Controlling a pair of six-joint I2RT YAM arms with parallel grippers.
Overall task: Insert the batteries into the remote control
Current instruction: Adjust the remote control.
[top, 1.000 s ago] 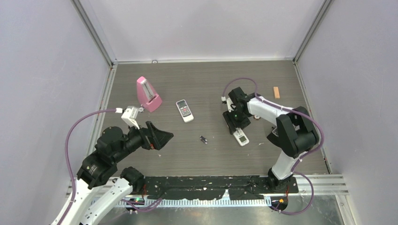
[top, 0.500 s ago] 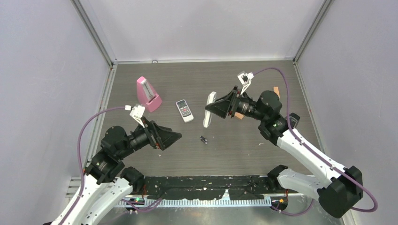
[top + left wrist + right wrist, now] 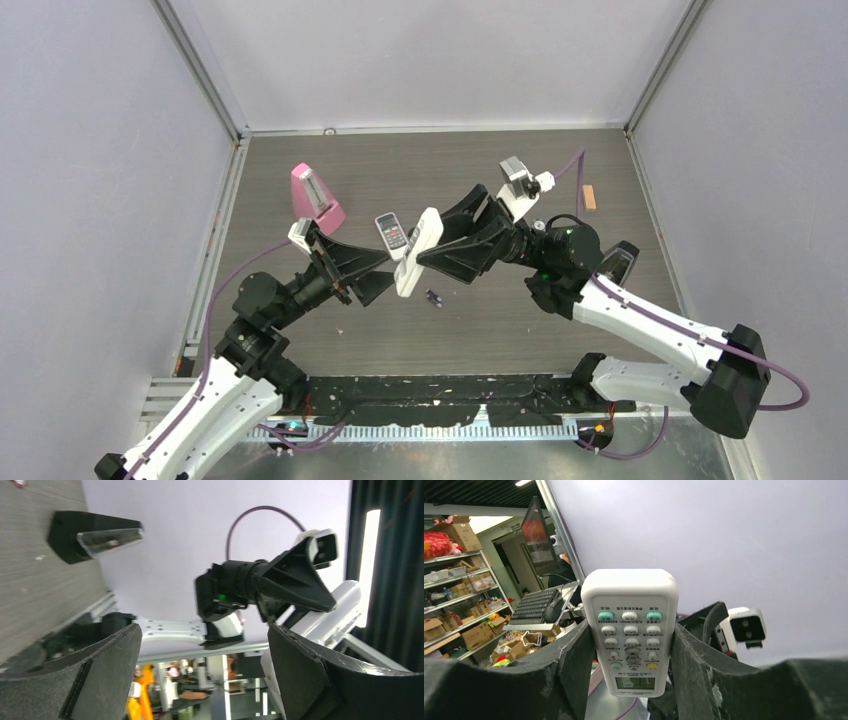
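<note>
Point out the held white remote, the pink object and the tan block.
held white remote (image 3: 630,630): right wrist view, its button face.
pink object (image 3: 318,203): top external view, its sloped face.
tan block (image 3: 590,197): top external view, its middle.

The left tool (image 3: 391,282) and right tool (image 3: 428,245) were black wedges; arms (image 3: 655,325) had white shells, purple cables (image 3: 212,305).
</note>
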